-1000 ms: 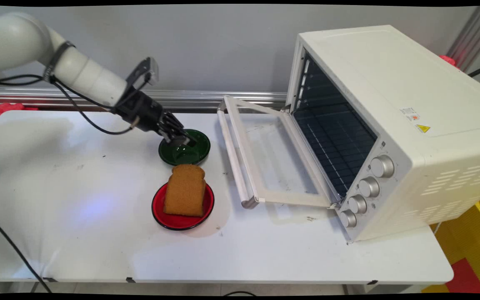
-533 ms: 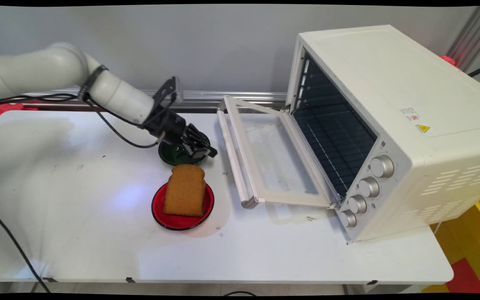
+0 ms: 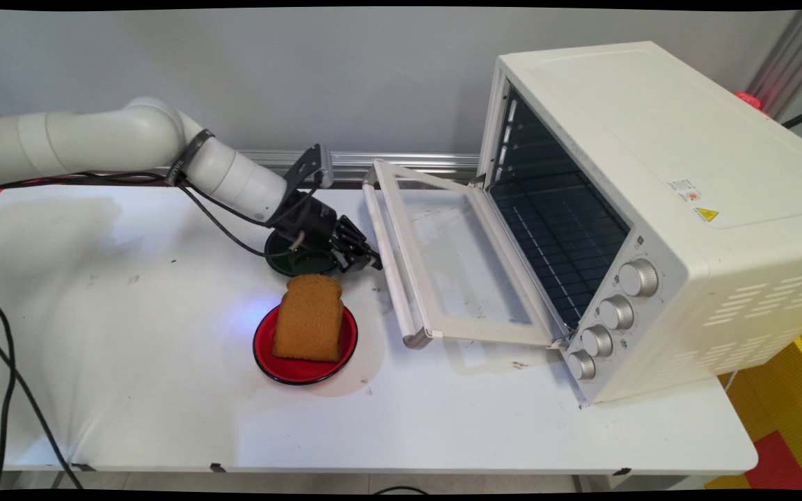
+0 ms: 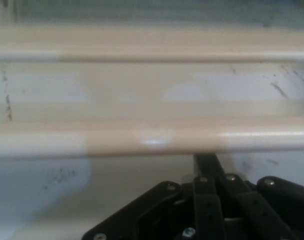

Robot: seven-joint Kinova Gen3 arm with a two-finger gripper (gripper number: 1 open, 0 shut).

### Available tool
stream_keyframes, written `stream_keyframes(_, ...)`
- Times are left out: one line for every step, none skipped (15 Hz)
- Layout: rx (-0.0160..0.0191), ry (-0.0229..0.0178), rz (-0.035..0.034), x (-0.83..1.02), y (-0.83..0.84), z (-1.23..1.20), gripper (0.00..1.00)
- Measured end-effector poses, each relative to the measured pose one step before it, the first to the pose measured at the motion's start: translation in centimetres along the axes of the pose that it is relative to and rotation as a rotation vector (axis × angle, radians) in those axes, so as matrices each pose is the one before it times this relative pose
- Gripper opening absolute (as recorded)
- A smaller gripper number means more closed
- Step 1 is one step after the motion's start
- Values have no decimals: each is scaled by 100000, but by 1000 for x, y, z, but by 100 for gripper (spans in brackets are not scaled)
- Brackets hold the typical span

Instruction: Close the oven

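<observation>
Hovering near one oven door handle (image 3: 388,261), pincer (image 3: 372,263) closed, empty, one green bowl (image 3: 289,261), one red plate (image 3: 303,367), one bread slice (image 3: 309,317).

The end effector (image 3: 366,262) is held low over the white bench (image 3: 129,390), between a green bowl (image 3: 288,261) and the handle (image 3: 388,264) of the oven door (image 3: 453,264), which is folded down open. A slice of bread (image 3: 309,317) is stood on a red plate (image 3: 269,362) just in front of the bowl. The cream oven (image 3: 651,209) is set at the right.
</observation>
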Motion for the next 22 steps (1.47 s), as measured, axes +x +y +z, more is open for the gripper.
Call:
stream_keyframes(-272, 908, 100, 165, -18, 249, 0)
stream_keyframes(-317, 910, 161, 208, -10, 180, 0)
stream_keyframes(-319, 841, 224, 206, -14, 131, 0)
stream_keyframes(-306, 1037, 359, 293, -54, 82, 0)
stream_keyframes(-193, 905, 349, 276, -58, -38, 0)
stream_keyframes(-158, 572, 254, 201, -42, -12, 0)
stream_keyframes(-220, 1101, 438, 399, -81, -107, 0)
stream_keyframes(-278, 919, 438, 421, -80, -41, 0)
stream_keyframes(-126, 626, 196, 264, -55, -58, 0)
stream_keyframes(-160, 961, 284, 432, -85, -92, 0)
stream_keyframes(-84, 646, 165, 299, -65, -56, 0)
stream_keyframes(-57, 984, 210, 455, -66, -107, 0)
stream_keyframes(-17, 694, 180, 353, -92, -53, 0)
stream_keyframes(-47, 1048, 304, 575, -138, -85, 0)
stream_keyframes(-6, 1169, 331, 695, -181, -84, 0)
stream_keyframes(-59, 1141, 340, 762, -176, -50, 0)
stream_keyframes(-52, 761, 175, 527, -115, -43, 0)
stream_keyframes(-98, 692, 159, 524, -97, -41, 0)
stream_keyframes(-147, 1036, 198, 763, -121, -38, 0)
stream_keyframes(-189, 848, 197, 652, -88, 2, 0)
stream_keyframes(-327, 1151, 253, 839, -108, 102, 0)
stream_keyframes(-93, 1111, 29, 664, -64, -3, 0)
